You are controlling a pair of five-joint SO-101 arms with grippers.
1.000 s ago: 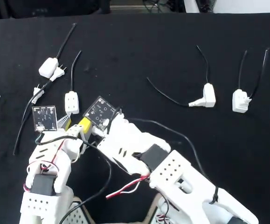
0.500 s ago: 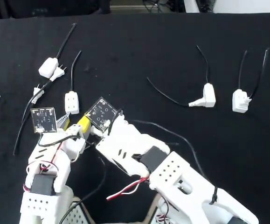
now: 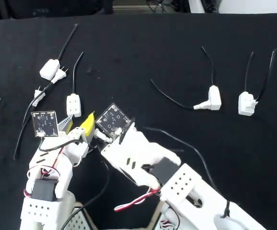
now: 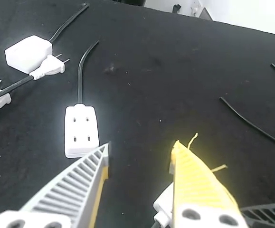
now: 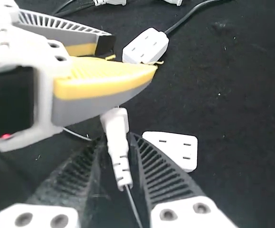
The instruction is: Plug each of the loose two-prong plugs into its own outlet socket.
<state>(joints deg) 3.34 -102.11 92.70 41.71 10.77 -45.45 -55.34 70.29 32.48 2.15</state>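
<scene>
My right gripper (image 5: 117,142) is shut on a small white two-prong plug (image 5: 116,137) with a thin cord, low over the table near the front left (image 3: 100,136). A flat white socket block (image 5: 173,149) lies just beside it. My left gripper (image 4: 140,146) stands open right next to that plug, its yellow finger (image 5: 104,80) over the plug's tip. A white double outlet socket (image 4: 80,130) on a black cord lies just beyond the left gripper (image 3: 78,122). Two more loose white plugs (image 3: 59,75) (image 3: 38,97) lie at the far left.
A white adapter block (image 3: 49,69) sits beside the far-left plugs. At the right lie two white pieces on black cords (image 3: 214,99) (image 3: 246,104). A loose black cord (image 3: 169,98) curves across the middle. The cloth's far half is mostly bare.
The right gripper with its plug has shifted slightly right and toward the front, away from the left gripper's yellow finger. The left arm has barely moved.
</scene>
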